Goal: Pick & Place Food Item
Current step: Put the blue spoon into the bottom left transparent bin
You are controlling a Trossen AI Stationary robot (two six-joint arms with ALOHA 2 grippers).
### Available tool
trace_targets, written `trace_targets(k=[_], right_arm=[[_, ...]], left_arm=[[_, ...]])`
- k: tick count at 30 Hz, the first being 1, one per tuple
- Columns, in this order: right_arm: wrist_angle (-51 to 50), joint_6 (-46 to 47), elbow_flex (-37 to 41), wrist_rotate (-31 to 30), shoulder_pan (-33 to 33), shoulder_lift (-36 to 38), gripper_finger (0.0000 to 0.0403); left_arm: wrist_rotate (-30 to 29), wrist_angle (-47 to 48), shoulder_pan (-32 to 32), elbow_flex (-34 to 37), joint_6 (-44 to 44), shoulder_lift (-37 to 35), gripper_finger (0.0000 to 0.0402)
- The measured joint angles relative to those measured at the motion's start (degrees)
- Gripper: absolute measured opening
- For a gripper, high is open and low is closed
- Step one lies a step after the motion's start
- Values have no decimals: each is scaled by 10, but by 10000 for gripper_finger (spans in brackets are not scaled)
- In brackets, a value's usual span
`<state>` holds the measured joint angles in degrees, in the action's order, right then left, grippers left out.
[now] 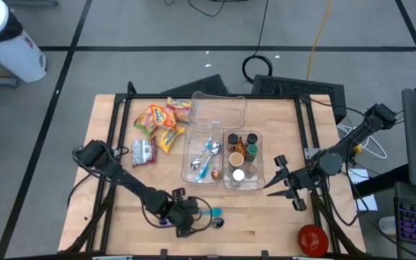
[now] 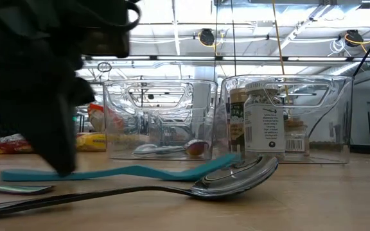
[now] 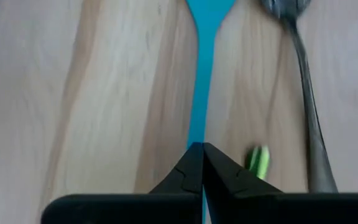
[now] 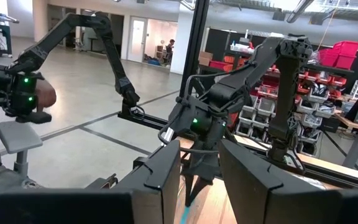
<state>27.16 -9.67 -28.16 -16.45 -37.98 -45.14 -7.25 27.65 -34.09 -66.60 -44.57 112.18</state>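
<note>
The left tool (image 1: 187, 220) is reaching low over the counter's (image 1: 121, 217) near edge, its fingers (image 3: 194, 165) pinching together on the handle of a blue spoon (image 3: 205, 74) that is lying flat on the wood. A metal spoon (image 3: 303, 93) is lying just beside the blue one. The right tool (image 1: 284, 182) is hovering beside the bin of jars (image 1: 243, 160), fingers slightly apart and gripping nothing. Snack packets (image 1: 161, 124) are lying at the counter's far left, near a bin of cutlery (image 1: 204, 160) and an empty bin (image 1: 219, 110).
</note>
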Motion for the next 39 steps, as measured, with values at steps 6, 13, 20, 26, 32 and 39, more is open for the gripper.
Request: trace_targets(k=[6, 13, 20, 26, 32, 39], right_arm=[[0, 0, 0, 0, 0, 0, 105], [0, 0, 0, -1, 0, 0, 105], [0, 0, 0, 0, 0, 0, 105], [0, 0, 0, 0, 0, 0, 105], [0, 0, 0, 0, 0, 0, 105], [0, 0, 0, 0, 0, 0, 105]], left_arm=[[-36, 47, -17, 4, -24, -38, 5], [-84, -1, -25, 3, -9, -62, 21], [-129, -1, -24, 12, 11, -62, 127], [-119, -33, -18, 40, 23, -62, 190], [-108, -76, -9, 60, 39, -63, 206], [-102, -107, -8, 88, 67, -63, 207]])
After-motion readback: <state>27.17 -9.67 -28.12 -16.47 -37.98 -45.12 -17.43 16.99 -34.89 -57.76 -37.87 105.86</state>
